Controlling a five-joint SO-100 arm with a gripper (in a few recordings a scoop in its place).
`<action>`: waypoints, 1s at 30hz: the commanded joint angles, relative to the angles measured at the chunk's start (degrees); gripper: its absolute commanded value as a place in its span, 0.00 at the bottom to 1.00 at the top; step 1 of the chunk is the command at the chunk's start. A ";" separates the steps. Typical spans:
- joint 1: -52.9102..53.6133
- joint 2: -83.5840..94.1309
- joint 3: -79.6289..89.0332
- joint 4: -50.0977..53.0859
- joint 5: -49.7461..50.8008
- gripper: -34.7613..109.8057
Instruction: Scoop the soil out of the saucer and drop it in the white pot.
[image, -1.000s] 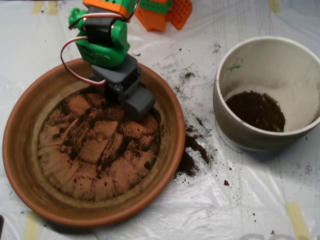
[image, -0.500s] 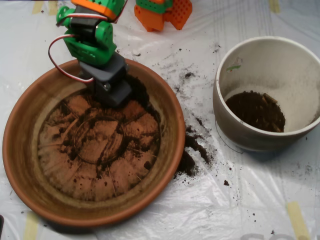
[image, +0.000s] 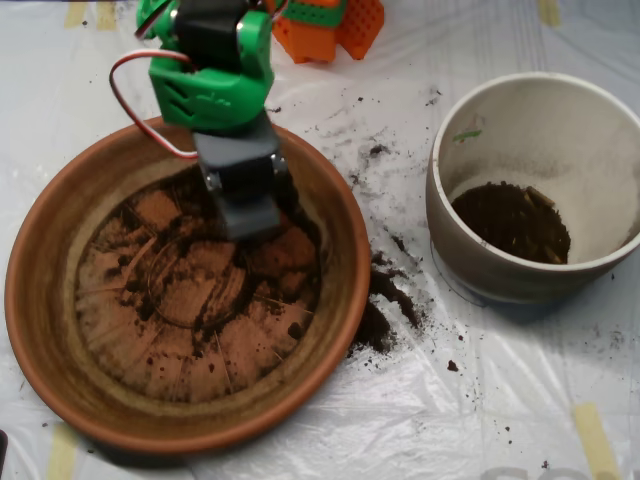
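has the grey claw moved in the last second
Yes. The grey clamshell claw swung left, then back right, ending slightly left of its start, inside the terracotta saucer's upper rim.

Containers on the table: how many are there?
2. The saucer is at the left, under the scoop. The white pot is at the right, with soil inside.
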 joint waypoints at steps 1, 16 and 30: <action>-5.19 13.10 -5.27 2.46 8.00 0.24; -25.84 16.79 -24.96 10.55 21.18 0.24; -42.54 -0.70 -43.42 17.05 20.83 0.39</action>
